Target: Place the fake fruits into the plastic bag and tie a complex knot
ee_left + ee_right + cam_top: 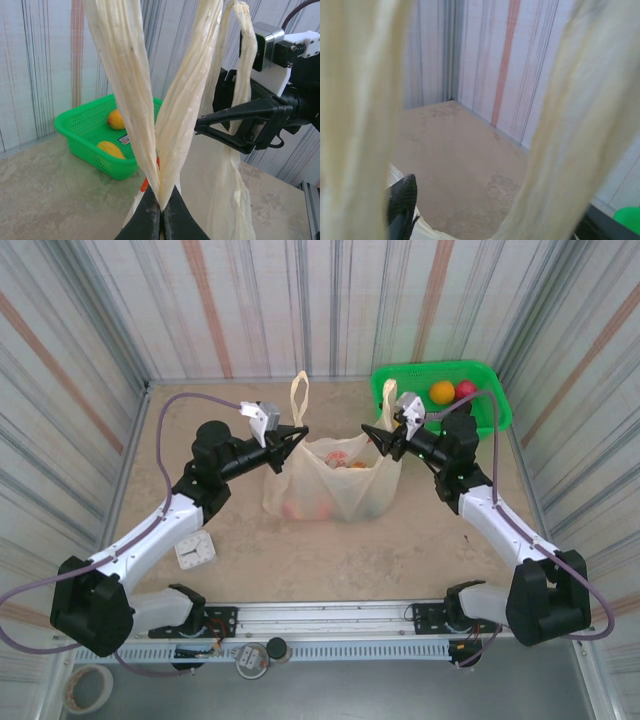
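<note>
The cream-yellow plastic bag [330, 485] stands mid-table with fake fruits [340, 460] showing through its open mouth. My left gripper [298, 433] [161, 202] is shut on the base of the bag's left handle [125, 75], whose two strips rise in a V. At the bag's right side, my right gripper [377, 437] [210, 127] [502, 217] is open. Its fingers [402, 205] stand wide apart, and the right handle [570, 145] loops across the gap. More fake fruits, an orange one [442, 392] and a red one [466, 389], lie in the green basket [490, 390].
The green basket [80, 132] sits at the back right corner, just behind my right arm. A small white square object [195, 551] lies on the table near the left arm. Corrugated walls close in the table on three sides.
</note>
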Robot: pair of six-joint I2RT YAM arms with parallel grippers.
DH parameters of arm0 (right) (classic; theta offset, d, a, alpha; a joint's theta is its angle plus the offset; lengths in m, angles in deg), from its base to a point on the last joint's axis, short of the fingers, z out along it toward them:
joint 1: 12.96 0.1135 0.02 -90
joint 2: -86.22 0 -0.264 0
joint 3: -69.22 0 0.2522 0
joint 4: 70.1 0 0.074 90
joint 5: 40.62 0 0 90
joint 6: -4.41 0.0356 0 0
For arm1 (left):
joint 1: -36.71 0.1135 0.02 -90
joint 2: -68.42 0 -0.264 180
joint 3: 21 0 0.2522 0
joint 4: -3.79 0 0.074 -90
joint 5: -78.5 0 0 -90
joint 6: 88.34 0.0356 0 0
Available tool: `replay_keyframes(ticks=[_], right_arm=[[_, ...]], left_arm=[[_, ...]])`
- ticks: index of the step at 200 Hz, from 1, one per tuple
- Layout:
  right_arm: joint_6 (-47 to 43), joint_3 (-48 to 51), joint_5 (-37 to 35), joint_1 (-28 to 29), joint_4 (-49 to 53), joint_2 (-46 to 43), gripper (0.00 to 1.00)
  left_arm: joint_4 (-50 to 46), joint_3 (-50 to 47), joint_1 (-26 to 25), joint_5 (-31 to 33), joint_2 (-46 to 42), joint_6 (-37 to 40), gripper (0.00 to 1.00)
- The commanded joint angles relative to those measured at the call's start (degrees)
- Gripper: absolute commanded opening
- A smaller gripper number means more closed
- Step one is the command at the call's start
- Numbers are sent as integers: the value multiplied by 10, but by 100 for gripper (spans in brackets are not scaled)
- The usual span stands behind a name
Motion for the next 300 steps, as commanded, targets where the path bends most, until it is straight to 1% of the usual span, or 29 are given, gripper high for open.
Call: replay_keyframes(ticks=[1, 7, 22, 83, 102, 120, 145, 158, 161, 164, 170, 174, 184, 193, 205, 209, 215, 218, 219, 222, 234, 239, 250, 264, 279, 293, 300], right_arm=[[23, -26, 81, -17, 12, -14, 80], [17, -29, 87, -20, 28, -16, 82], [13, -33, 96, -27, 37, -25, 83], [61, -54, 201, -72, 57, -25, 84], [65, -57, 206, -77, 58, -20, 83], [68, -63, 209, -78, 54, -13, 79], [76, -76, 216, -80, 50, 6, 70], [83, -79, 211, -78, 41, 16, 63], [85, -79, 209, -77, 38, 17, 61], [86, -79, 207, -78, 34, 17, 56], [86, -78, 204, -77, 31, 18, 42], [85, -78, 198, -76, 29, 18, 37], [82, -74, 182, -72, 26, 14, 34], [73, -72, 174, -67, 33, 11, 30], [60, -76, 165, -59, 54, 9, 19], [56, -77, 163, -56, 59, 8, 18], [45, -79, 154, -48, 72, 6, 10], [40, -78, 148, -45, 76, 5, 9], [37, -78, 144, -43, 78, 3, 6], [32, -78, 135, -39, 83, 0, 4], [14, -73, 101, -18, 93, -10, 3], [1, -73, 76, -5, 105, -15, 3], [-21, -72, 29, 25, 120, -22, 5], [-57, -72, -1, 61, 146, -29, 4], [-128, -79, -48, 106, 201, -41, 0], [-210, -104, -70, 140, 276, -43, 0], [-241, -117, -92, 156, 309, -42, 0]], left_arm=[[25, -2, 6, -11, -12, -5, 0], [25, -2, 6, -12, -12, -5, 0], [24, -1, 7, -18, -11, -5, 0], [31, -1, 11, -26, -9, -11, 0], [35, -1, 11, -30, -9, -12, 0], [37, -1, 12, -33, -7, -13, 0], [40, -1, 12, -37, -5, -14, 0], [41, 0, 12, -39, -3, -15, 0], [41, 0, 12, -39, -4, -15, 0], [41, 0, 12, -40, -3, -15, 0], [41, 0, 12, -40, -3, -15, 0], [41, 1, 12, -40, -3, -15, 0], [40, 1, 12, -40, -3, -15, 0], [40, 0, 12, -40, -3, -15, 0], [40, 2, 12, -41, -2, -14, 0], [39, 3, 12, -41, -1, -14, 0], [37, 4, 12, -43, 0, -14, 0], [35, 5, 12, -44, 0, -15, 0], [34, 6, 12, -44, 0, -14, 0], [31, 7, 12, -46, 1, -14, 0], [12, 19, 12, -57, 6, -13, 0], [-2, 28, 12, -66, 10, -12, 0], [-48, 59, 12, -92, 25, -11, 0], [-109, 99, 12, -116, 48, -13, 0], [-164, 137, 11, -145, 73, -7, 0], [-197, 163, 9, -177, 93, -1, 0], [-210, 172, 6, -187, 101, 4, 0]])
